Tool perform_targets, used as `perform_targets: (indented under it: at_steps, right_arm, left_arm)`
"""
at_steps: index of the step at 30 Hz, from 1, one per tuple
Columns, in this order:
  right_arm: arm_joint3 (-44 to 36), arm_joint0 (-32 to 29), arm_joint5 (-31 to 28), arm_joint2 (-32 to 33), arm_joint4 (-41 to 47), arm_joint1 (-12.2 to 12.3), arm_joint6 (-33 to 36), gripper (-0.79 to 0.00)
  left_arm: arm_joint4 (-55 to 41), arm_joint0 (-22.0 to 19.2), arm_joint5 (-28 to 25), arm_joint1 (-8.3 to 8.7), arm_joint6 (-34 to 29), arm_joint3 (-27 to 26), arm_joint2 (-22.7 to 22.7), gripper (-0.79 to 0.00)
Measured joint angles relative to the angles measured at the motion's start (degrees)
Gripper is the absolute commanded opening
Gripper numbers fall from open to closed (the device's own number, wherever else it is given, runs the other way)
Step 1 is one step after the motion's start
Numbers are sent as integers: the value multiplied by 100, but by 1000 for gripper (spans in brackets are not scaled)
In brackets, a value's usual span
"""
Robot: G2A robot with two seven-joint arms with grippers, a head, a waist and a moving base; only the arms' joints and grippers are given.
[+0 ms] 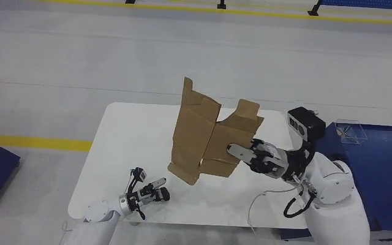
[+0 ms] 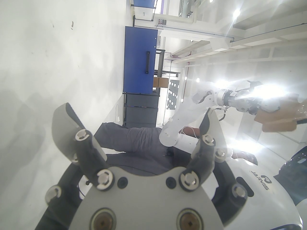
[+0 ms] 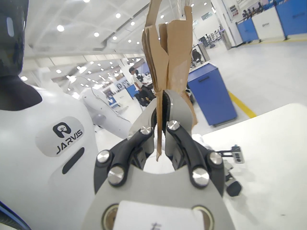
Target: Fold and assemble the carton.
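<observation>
Top view shows the right gripper (image 1: 234,150) clamped on the flattened brown cardboard carton (image 1: 202,138), upright above the white counter (image 1: 122,147); the left gripper (image 1: 163,189), jaws apart low over the counter, should take the free panel squarely.

Bright, even overhead light; shadows on the desk (image 1: 116,141) are faint. In the left wrist view, ceiling lamps (image 2: 236,13) flare into streaked glare. Both wrist views bow at the edges.

A white, round-cornered table (image 1: 122,141) is spreading out beneath my left gripper (image 1: 164,188), standing on a pale floor (image 1: 184,55).
</observation>
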Motion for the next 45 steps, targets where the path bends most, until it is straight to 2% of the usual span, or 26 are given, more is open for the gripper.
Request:
perform_targets:
  at_steps: [7,10,14,17,20,22,25,27,30,33,36,39,41,43,45]
  right_arm:
    - [-1491,-317,-644,1533,-4648,-1,-1775,-785]
    - [-1669,-303,-903,1875,-6471,0,-2692,-785]
    - [-1649,-125,-1177,1912,-8829,50,-4278,-785]
    - [-1650,-118,-1047,1623,-10830,152,-5737,-785]
    - [-1650,-365,-459,1167,-12889,294,-7255,-785]
    - [-1650,-651,212,904,-14205,385,-8151,-785]
    - [-1650,-1063,1295,653,-15752,471,-9005,-785]
    - [-1650,-1278,1915,510,-16524,503,-9255,-785]
    - [-1650,-1605,2750,266,-17558,527,-9229,-785]
    - [-1650,-1816,3034,125,-17606,509,-8981,-785]
    - [-1650,-1696,2475,273,-16430,464,-8730,-785]
    - [-1650,-1357,1269,748,-14300,440,-8482,-785]
    - [-1650,-1238,265,1146,-12540,421,-8044,-785]
    - [-1638,-1304,-695,1451,-10711,414,-7406,-785]
    - [-1488,-1444,-1329,1561,-9141,428,-6760,-785]
  left_arm:
    - [0,0,0,0,0,0,0,0]
    - [0,0,0,0,0,0,0,0]
    - [0,0,0,0,0,0,0,0]
    - [0,0,0,0,0,0,0,0]
    - [0,0,0,0,0,0,0,0]
    - [0,0,0,0,0,0,0,0]
    - [0,0,0,0,0,0,0,0]
    - [0,0,0,0,0,0,0,0]
    - [0,0,0,0,0,0,0,0]
    - [0,0,0,0,0,0,0,0]
    - [0,0,0,0,0,0,0,0]
    - [0,0,0,0,0,0,0,0]
    - [0,0,0,0,0,0,0,0]
    - [0,0,0,0,0,0,0,0]
    - [0,0,0,0,0,0,0,0]
